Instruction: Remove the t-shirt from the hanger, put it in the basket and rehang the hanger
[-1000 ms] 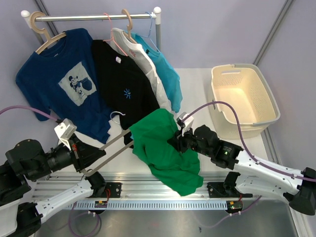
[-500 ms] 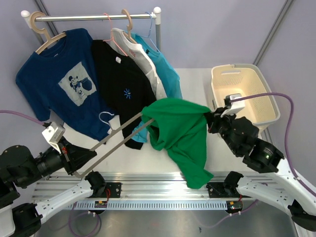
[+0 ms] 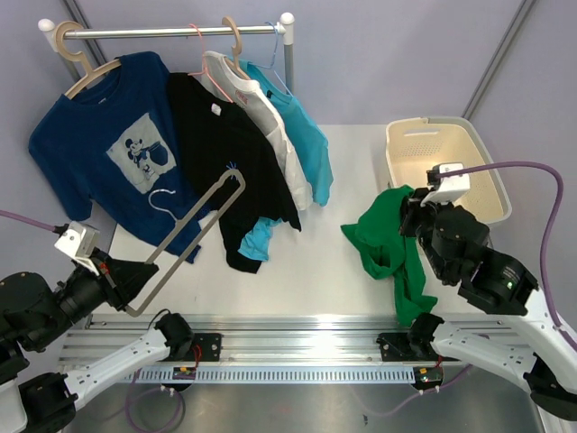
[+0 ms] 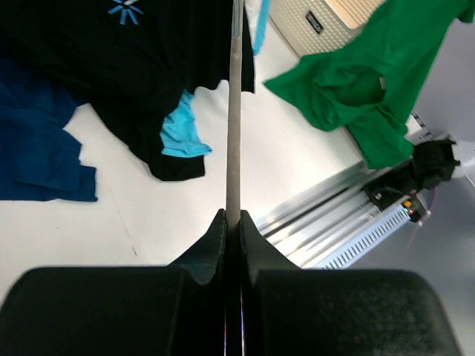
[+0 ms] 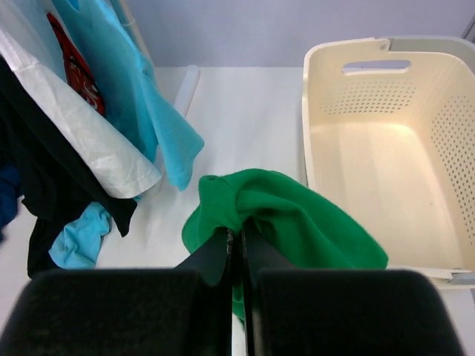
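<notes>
STATE: left gripper (image 4: 232,220) is clamping the bare hanger (image 4: 233,111), near left | right gripper (image 5: 237,239) is pinching the green t-shirt (image 3: 388,236), which is hanging free just left of the laundry basket (image 3: 433,123) | RISK: the pinch is apparently catching little fabric, so the shirt could slip out.

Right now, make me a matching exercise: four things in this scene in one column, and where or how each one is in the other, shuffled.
1. green t-shirt
2. grey-brown hanger
3. laundry basket
4. dark blue printed t-shirt

A. hangs on the rail, far left
B. bare, pinched in the left gripper
C. empty, on the table's right side
D. bunched in the right gripper

Pairs: 1-D, 2-B, 3-C, 4-A.
</notes>
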### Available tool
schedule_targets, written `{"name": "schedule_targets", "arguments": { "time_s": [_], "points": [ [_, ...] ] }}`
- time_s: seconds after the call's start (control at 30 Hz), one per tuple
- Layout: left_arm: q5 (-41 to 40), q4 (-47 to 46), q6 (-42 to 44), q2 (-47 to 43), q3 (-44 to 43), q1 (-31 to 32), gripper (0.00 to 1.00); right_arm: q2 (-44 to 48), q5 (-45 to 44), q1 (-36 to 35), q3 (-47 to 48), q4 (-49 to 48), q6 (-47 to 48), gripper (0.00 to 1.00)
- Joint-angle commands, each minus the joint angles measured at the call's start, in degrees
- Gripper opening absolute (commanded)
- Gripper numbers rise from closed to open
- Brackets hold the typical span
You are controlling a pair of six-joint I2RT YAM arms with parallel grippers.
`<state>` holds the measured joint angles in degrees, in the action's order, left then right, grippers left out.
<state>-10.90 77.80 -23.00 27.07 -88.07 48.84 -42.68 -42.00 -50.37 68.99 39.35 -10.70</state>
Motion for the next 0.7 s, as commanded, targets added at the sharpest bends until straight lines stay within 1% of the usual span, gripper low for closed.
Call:
{"name": "schedule_targets", "arguments": {
  "time_s": [0.0, 0.03, 0.13, 0.3, 0.4, 0.43, 0.47, 0.5, 0.53, 0.57, 0.67],
  "points": [
    [-7.2, -2.4, -1.0, -0.5, -0.3, -0.1, 0.0, -0.7, 3.1, 0.4, -2.4, -4.4, 0.0, 0.0],
    [-8.3, -2.4, -1.2, -0.6, 0.0, -0.1, 0.0, -0.7, 4.1, 0.4, -4.5, -5.5, 0.0, 0.0],
    [-13.3, -2.5, -1.4, -0.4, 0.4, -0.1, 0.0, -2.6, 6.8, 0.4, -5.7, -8.5, -0.2, 0.0],
    [-20.9, -3.0, -1.1, 1.8, 0.8, 0.0, 0.0, -8.1, 9.1, 0.4, -2.4, -9.2, -0.8, 0.0],
    [-24.7, -4.1, -0.7, 2.7, 1.4, -0.1, 0.0, -8.0, 7.9, 0.4, -4.1, -9.6, -5.5, 0.0],
    [-25.4, -4.6, -0.6, 2.9, 1.6, -0.1, 0.0, -7.7, 7.8, 0.4, -6.7, -10.5, -8.5, 0.03],
    [-26.8, -4.9, -0.4, 3.2, 1.7, -0.1, 0.0, -7.0, 8.0, 0.4, -8.2, -10.8, -10.3, 0.25],
    [-27.5, -5.9, -0.2, 3.6, 1.7, 0.0, 0.0, -6.7, 8.3, 0.4, -9.7, -11.3, -11.8, 0.38],
    [-28.2, -6.4, 0.1, 4.6, 1.8, -0.1, 0.0, -6.2, 9.1, 0.4, -12.4, -11.7, -14.7, 0.47],
    [-29.4, -7.0, 0.7, 5.3, 1.7, 0.0, 0.0, -6.0, 9.6, 0.4, -13.7, -11.8, -15.9, 0.6],
    [-32.2, -9.0, 1.9, 9.4, 1.7, -0.1, 0.0, -4.9, 12.1, 0.4, -16.2, -10.9, -18.8, 0.78]
  ]
}}
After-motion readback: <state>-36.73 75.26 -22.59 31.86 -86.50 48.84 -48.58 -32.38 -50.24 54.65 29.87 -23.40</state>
